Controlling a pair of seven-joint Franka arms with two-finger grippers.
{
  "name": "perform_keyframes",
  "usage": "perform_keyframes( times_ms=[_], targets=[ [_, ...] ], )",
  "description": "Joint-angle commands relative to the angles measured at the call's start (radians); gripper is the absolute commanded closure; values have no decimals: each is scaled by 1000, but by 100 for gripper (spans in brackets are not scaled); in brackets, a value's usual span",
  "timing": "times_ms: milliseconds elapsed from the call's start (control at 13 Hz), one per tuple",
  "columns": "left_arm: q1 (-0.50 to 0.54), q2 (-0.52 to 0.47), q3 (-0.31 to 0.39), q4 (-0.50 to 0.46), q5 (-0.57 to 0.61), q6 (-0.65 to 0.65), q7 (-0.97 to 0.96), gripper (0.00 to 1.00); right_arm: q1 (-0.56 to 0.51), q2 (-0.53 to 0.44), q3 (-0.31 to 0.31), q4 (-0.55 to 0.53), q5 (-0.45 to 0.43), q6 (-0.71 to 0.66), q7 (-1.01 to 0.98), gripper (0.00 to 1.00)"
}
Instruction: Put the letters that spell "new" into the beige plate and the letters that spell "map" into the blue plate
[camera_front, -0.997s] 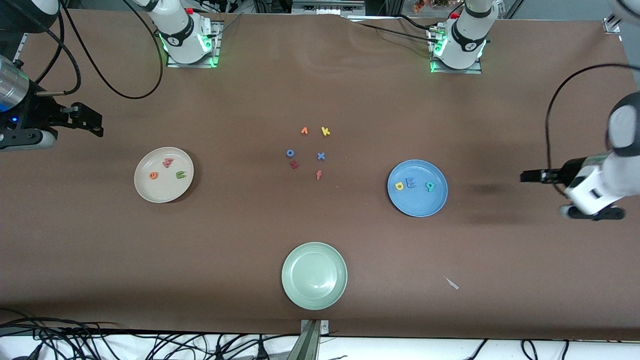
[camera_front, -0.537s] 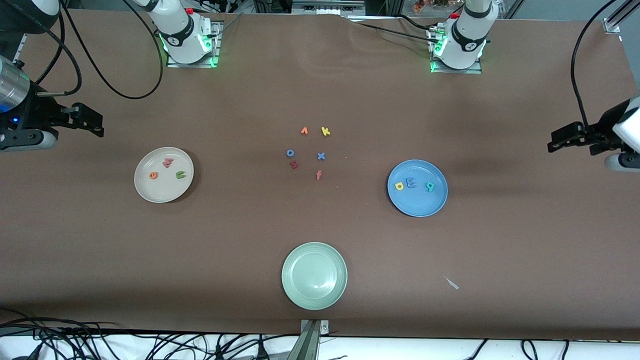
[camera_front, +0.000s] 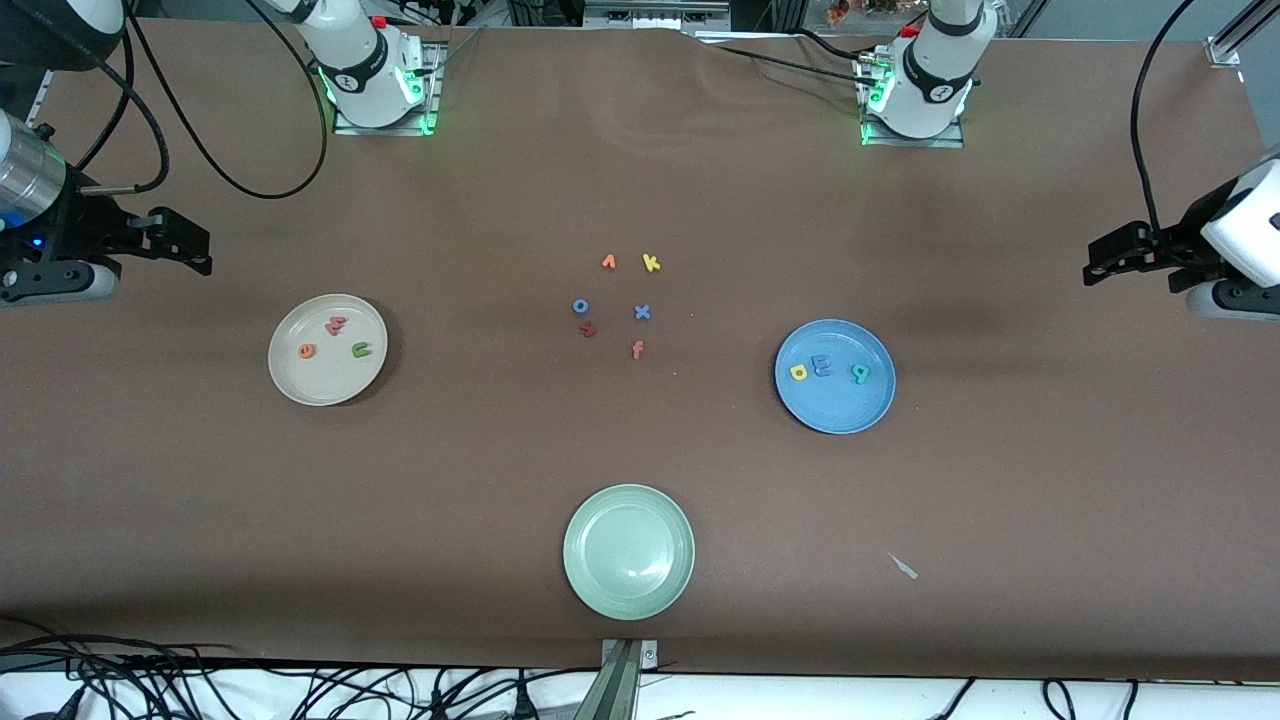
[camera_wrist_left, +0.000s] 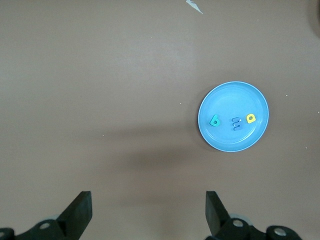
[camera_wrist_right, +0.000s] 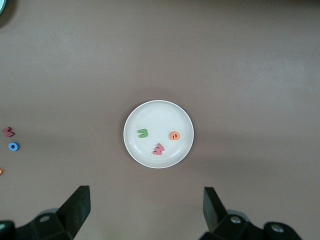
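beige plate (camera_front: 290, 383): n, e, w in it, frame centre-left | blue plate (camera_front: 838, 413): m, a, p in it | left gripper (camera_front: 1095, 262), right gripper (camera_front: 190, 250): jaws apart, empty, at frame edges

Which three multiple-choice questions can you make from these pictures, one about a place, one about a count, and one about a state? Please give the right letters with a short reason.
1. Where does the teal p lie?
A. in the blue plate
B. in the pale green plate
C. on the bare table among the loose letters

2. How many letters lie in the beige plate?
A. one
B. three
C. five

3. How do the left gripper and the right gripper stand?
A. both shut on a letter
B. one open, one shut
C. both open, holding nothing

Key:
1 A: the p lies beside the blue m and the yellow a in that plate.
2 B: the green n, the orange e and the pinkish-red w are there.
3 C: each wrist view shows spread fingers with nothing between them.
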Motion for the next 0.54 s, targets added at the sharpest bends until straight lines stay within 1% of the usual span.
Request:
perform_keyframes(
  times_ms=[0, 460],
  targets=[
    [-22, -55, 13, -43, 25, 18, 13, 0, 2, 3, 1, 9, 18, -14, -4, 0],
    [-22, -60, 6, -35, 27, -5, 8, 0, -3, 3, -3, 10, 15, -13, -7, 0]
  ],
)
